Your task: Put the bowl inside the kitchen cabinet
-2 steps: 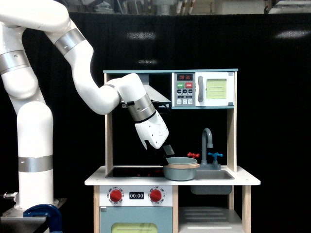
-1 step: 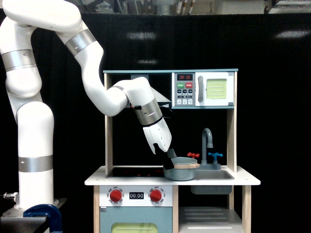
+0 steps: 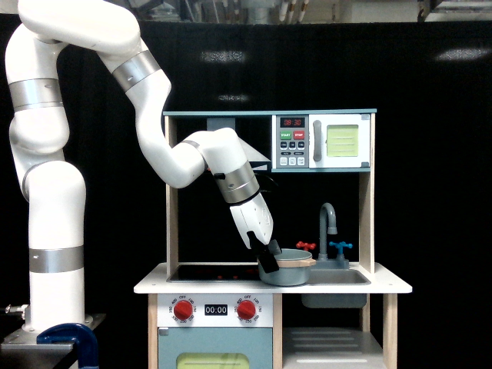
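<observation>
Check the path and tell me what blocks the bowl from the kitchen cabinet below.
The countertop does: the bowl sits on it by the sink, and the kitchen cabinet opens underneath. The bowl must go out past the front edge, then down. The end effector is at the bowl's rim; nothing lies between them.

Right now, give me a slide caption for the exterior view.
The xArm7's tool reaches the bowl's near rim on the toy kitchen counter, beside the sink.

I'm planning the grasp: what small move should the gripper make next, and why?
Probably close the fingers. The gripper sits at the near-left rim of the bowl, which rests on the counter beside the sink, not yet lifted. Whether the fingers straddle the rim is unclear.
</observation>
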